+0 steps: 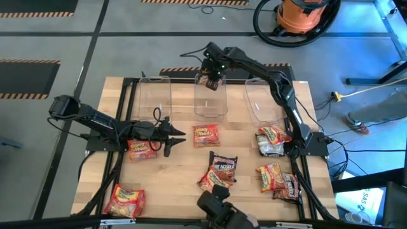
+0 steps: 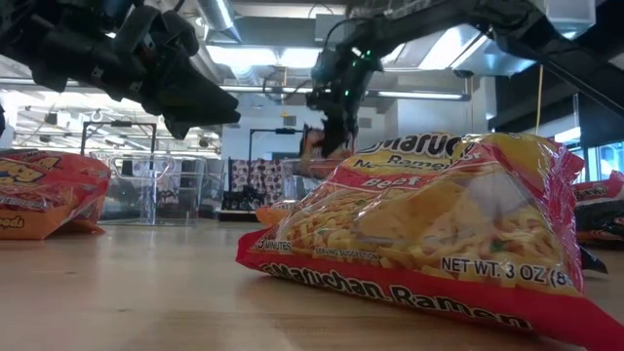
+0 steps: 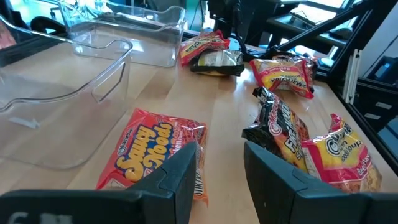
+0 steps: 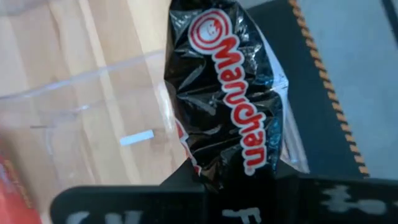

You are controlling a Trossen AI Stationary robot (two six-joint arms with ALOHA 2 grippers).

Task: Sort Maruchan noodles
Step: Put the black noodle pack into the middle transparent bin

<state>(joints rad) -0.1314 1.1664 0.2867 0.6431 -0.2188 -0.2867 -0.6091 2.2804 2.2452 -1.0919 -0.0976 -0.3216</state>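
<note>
Three clear bins are sitting along the table's far edge: left bin point(image 1: 154, 95), middle bin point(image 1: 210, 98), right bin point(image 1: 263, 102). Right gripper point(image 1: 212, 79) is hanging over the middle bin's far end, fingers clamped on a black packet point(image 4: 233, 93) that is dangling above the bin opening. Left gripper point(image 1: 178, 135) is hovering well above the table point(image 1: 191, 184) near its middle, fingers partly apart and gripping nothing, pointing toward a red packet point(image 1: 205, 135) lying just beside its tips. Another red packet point(image 1: 141, 149) is lying under the left arm, partly covered by it. One more red packet point(image 1: 125, 200) is resting at the near left corner. A dark packet point(image 1: 222, 168) is lying at near centre, overlapping an orange-red one point(image 1: 211, 183) beside it. Toward the right side, a cluster of packets is sitting near the right arm's base: two by the right bin point(image 1: 272, 140) and two nearer the front point(image 1: 278, 179), mixed red-yellow and dark. All three bins are looking empty from above.
</note>
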